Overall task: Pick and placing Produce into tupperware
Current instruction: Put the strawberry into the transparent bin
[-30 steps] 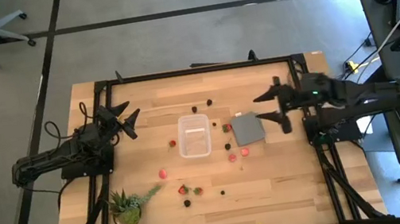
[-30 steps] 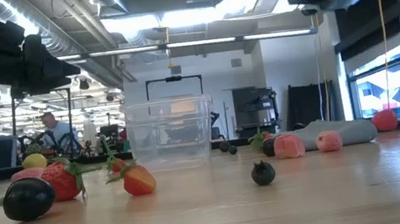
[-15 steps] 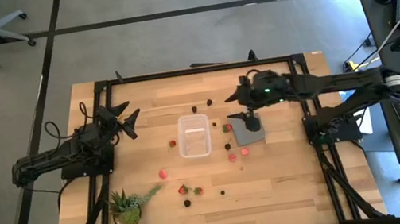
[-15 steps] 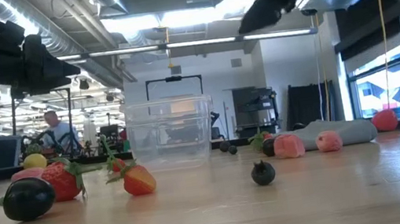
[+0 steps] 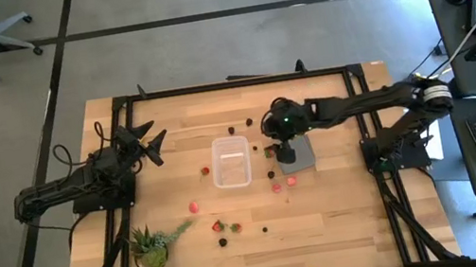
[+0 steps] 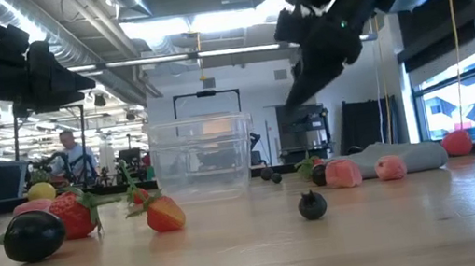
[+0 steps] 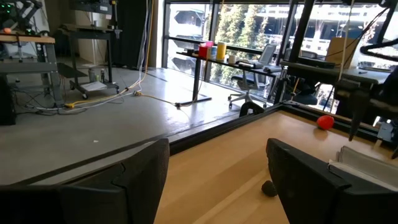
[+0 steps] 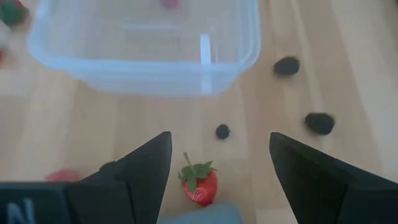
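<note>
Right claw (image 8: 217, 171), dark fingers apart, above glossy red strawberry (image 8: 200, 184) beside clear rounded tupperware (image 8: 146, 43).

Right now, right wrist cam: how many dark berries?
4 dark berries. Two lie on the wood off the tub's corner; a smaller one sits between the tub and the strawberry; another is mostly hidden behind the left finger. Others may be out of frame.

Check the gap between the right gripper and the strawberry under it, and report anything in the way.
Nothing visible. The right gripper, open, hangs over the strawberry, which lies on bare wood beside the grey piece, short of the tub.
</note>
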Tool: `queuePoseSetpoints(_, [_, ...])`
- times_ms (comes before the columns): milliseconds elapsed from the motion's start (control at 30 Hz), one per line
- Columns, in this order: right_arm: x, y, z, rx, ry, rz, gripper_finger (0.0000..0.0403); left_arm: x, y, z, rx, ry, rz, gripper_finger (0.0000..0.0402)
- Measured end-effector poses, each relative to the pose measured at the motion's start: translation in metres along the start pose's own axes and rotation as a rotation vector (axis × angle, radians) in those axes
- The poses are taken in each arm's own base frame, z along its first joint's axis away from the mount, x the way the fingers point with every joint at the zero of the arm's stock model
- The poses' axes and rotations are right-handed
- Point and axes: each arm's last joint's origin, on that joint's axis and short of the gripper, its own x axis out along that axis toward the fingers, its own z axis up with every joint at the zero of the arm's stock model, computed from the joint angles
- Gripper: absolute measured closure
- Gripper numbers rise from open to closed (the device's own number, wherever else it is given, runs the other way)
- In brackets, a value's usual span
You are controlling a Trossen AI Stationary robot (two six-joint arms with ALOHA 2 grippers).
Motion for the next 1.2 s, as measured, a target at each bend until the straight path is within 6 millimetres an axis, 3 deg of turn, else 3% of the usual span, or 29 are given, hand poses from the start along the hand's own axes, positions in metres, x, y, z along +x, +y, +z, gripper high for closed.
queuePoseSetpoints(467, [0.048, 0.004, -0.025, 0.006, 0.177, 0.035, 0.0131, 0.000, 0.000, 0.000, 0.000, 0.000, 0.000, 0.0140])
queuePoseSetpoints(833, [0.064, 0.010, -0.039, 0.002, 0.269, 0.060, 0.0133, 0.000, 0.000, 0.000, 0.000, 0.000, 0.000, 0.0140])
queuePoseSetpoints(967, [0.065, 0.010, -0.039, 0.003, 0.269, 0.060, 0.0156, 0.000, 0.000, 0.000, 0.000, 0.000, 0.000, 0.0140])
queuePoseSetpoints(1200, [0.065, 0.010, -0.039, 0.002, 0.264, 0.059, 0.0238, 0.000, 0.000, 0.000, -0.001, 0.000, 0.000, 0.0140])
